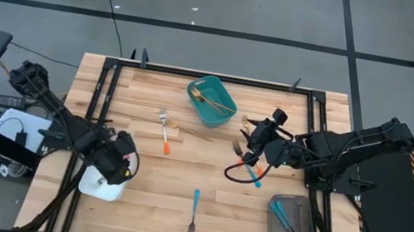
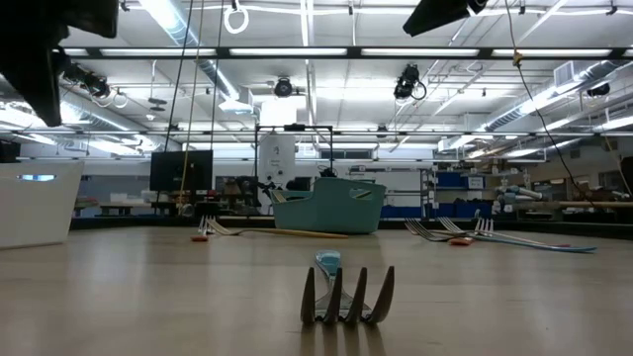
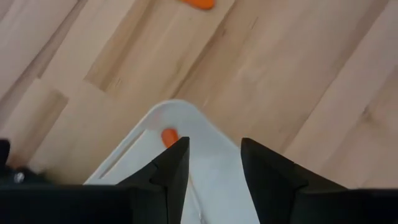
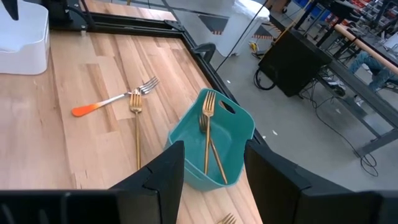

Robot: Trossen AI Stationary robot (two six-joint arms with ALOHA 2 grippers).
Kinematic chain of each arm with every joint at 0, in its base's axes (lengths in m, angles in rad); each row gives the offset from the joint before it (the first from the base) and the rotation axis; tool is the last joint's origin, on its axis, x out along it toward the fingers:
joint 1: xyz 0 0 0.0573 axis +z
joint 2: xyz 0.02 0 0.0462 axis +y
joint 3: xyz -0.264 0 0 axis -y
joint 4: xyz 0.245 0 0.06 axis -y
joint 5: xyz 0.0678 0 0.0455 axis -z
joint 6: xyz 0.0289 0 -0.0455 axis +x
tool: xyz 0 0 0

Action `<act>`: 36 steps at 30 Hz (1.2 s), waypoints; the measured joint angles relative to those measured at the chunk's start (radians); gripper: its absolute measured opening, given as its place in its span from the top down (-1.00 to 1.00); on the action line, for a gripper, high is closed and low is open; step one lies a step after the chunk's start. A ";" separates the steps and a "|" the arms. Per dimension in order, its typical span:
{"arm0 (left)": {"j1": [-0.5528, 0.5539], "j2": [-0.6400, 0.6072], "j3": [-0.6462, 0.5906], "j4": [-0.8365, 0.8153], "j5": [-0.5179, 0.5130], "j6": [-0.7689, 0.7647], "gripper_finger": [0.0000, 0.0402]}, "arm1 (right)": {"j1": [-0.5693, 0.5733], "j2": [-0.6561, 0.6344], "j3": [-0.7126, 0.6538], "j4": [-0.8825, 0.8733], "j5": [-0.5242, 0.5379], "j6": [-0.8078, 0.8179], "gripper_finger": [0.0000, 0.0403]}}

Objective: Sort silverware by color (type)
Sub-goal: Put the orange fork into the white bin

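Silverware: an orange-handled fork (image 1: 164,132) lies on the wood-plank table (image 1: 143,198) left of centre, with a slim all-gold fork (image 1: 192,132) just beside its tines. A blue-handled fork (image 1: 193,212) lies near the front edge. Gold forks (image 4: 207,134) rest inside the rounded teal plastic bin (image 1: 211,101). Blue-handled pieces (image 1: 285,216) lie in the grey tray (image 1: 289,227).

The left gripper (image 3: 213,168), fingers spread, hangs over the smooth white tray (image 3: 217,174), where an orange handle tip (image 3: 168,136) shows. The right gripper (image 1: 251,159), fingers spread and empty, hovers right of centre.
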 joint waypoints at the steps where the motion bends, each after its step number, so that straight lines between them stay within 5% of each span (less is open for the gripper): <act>1: 0.012 0.000 0.000 0.015 0.001 0.024 0.24 | 0.000 0.002 0.000 0.000 0.000 0.000 0.14; 21: 0.176 0.175 0.000 0.200 0.001 0.384 0.24 | 0.000 0.003 0.000 -0.002 -0.013 0.011 0.14; 36: 0.214 0.283 0.000 0.319 0.000 0.512 0.24 | 0.000 0.003 0.000 0.025 -0.018 0.009 0.14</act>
